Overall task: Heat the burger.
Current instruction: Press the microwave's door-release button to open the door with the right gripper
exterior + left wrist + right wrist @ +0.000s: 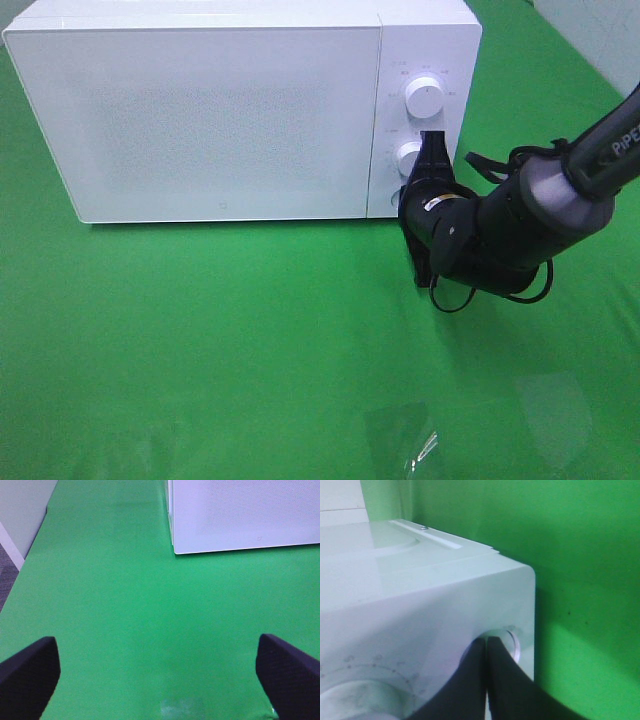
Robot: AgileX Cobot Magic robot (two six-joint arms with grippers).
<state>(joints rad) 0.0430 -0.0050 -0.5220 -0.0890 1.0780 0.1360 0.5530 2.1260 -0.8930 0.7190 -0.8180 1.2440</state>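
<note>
The burger is out of view. The white microwave (210, 110) stands at the back of the green cloth with its door closed. My right gripper (432, 140) is shut and empty, and it reaches to the control panel beside the lower knob (407, 155), under the upper knob (425, 97). In the right wrist view the gripper's (487, 641) tips touch a round silver button (512, 641) near the microwave's corner. My left gripper (160, 672) is open and empty, high over bare cloth in front of the microwave's (240, 515) left corner.
Green cloth (220, 330) covers the table. A small clear shiny patch (415, 445) lies near the front edge, and the left wrist view shows such a patch (180, 707) too. Past the cloth's left edge are a grey wall and floor (15, 535).
</note>
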